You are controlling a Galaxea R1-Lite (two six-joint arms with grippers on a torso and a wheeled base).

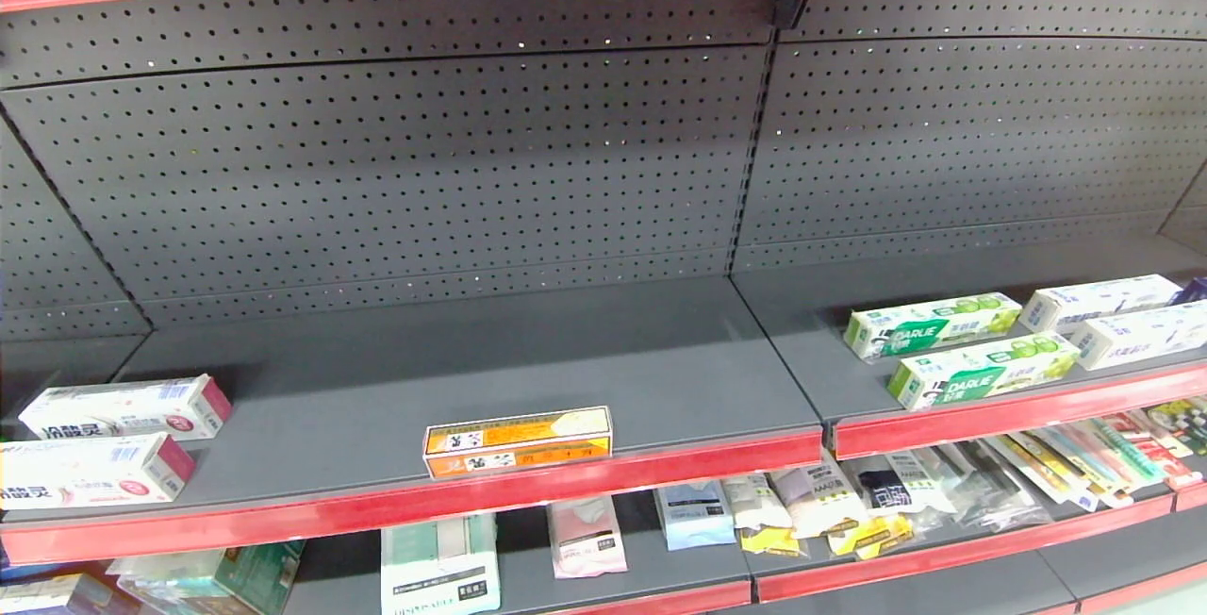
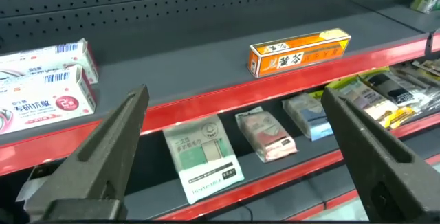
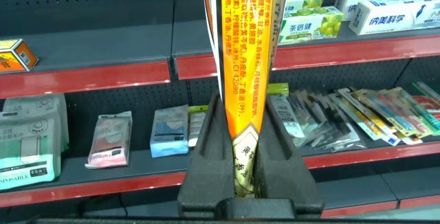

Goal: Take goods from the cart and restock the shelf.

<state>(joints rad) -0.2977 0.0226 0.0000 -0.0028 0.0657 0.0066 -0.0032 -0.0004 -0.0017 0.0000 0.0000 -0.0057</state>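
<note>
Right hand [image 3: 244, 95] clamped on upright orange box [image 3: 244, 38], left hand [image 2: 235, 95] spread wide, facing shelf [image 2: 192, 53]

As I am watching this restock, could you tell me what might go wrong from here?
1. The right gripper grips the held box by one end only, with most of its length sticking out; it might pivot or slip.
2. The shelved box lies right at the front edge of the shelf; setting another beside it could nudge it off.
</note>
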